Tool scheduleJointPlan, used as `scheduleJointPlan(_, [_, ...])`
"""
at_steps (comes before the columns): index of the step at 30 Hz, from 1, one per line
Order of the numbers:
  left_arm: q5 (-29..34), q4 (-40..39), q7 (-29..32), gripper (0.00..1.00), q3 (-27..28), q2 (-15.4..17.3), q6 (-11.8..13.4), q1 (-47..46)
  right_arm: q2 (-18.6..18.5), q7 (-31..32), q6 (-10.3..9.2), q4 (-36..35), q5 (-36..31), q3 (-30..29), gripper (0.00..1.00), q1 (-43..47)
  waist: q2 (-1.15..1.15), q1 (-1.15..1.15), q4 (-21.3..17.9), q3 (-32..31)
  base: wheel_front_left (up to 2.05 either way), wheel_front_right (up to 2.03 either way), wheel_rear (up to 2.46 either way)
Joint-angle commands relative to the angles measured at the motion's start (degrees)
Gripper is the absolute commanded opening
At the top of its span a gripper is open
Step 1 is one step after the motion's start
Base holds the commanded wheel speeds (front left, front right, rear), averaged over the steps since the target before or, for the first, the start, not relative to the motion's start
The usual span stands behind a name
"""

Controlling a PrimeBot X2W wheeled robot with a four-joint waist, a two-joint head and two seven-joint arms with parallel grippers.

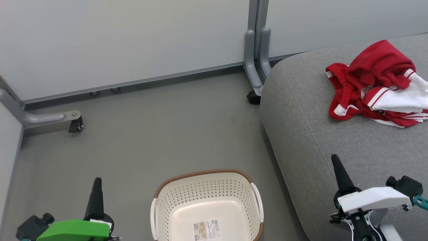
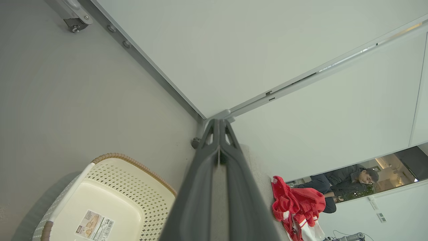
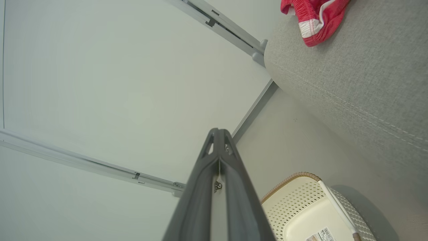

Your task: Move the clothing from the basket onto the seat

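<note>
**While Both End Effectors Rest Closed, the Clothing Lies on the Seat**

Although the task names the basket as the starting place, the clothing [image 1: 378, 80] lies in one crumpled heap on the seat [image 1: 317, 134]. It sits toward the far right of the cushion, well in from the rounded left corner and clear of the stitched seam along the left side. The basket [image 1: 204, 173] stands on the floor [image 1: 150, 134] just beside the seat's left edge. Its visible inside holds nothing but a barcode label [image 1: 207, 230] on the bottom; its nearest part is cut off by the frame.

The left end effector [image 1: 97, 187] hangs over the floor to the left of the basket, fingers pressed together and holding nothing. The right end effector [image 1: 337, 167] points up over the near part of the seat, well short of the heap, likewise closed and empty. Both wrist views show the two fingers meeting along their length.

Judged from this layout, the transfer looks complete or nearly so.

The garments look light and limp: red fabric with white panels and striped trim, folded over itself. They would drape and stretch rather than hold a shape, and a loose layer could slide off a shallow pinch. Should the heap need shifting, the thick bunched ridge at its top or the ribbed white cuff [image 1: 339, 109] at its left edge would likely give the firmest hold.
</note>
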Motion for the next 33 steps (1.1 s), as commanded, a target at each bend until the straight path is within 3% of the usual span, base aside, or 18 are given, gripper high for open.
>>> scheduleJointPlan(1, [-1.8, -0.1, 0.4, 0.0, 0.5, 0.4, -0.5, -1.8, -0.1, 0.4, 0.02, -0.3, 1.8, -0.5, 0.0, -1.5, 0.0, 0.0, 0.1, 0.1, 0.0, 0.0, 0.0])
scheduleJointPlan(33, [-17.2, 2.3, 4.9, 0.0, 2.8, 0.2, -1.4, -6.0, 0.3, 5.0, 0.02, 1.4, 18.4, -4.5, 0.0, -3.4, 0.0, 0.0, 1.3, 1.0, 0.0, 0.0, 0.0])
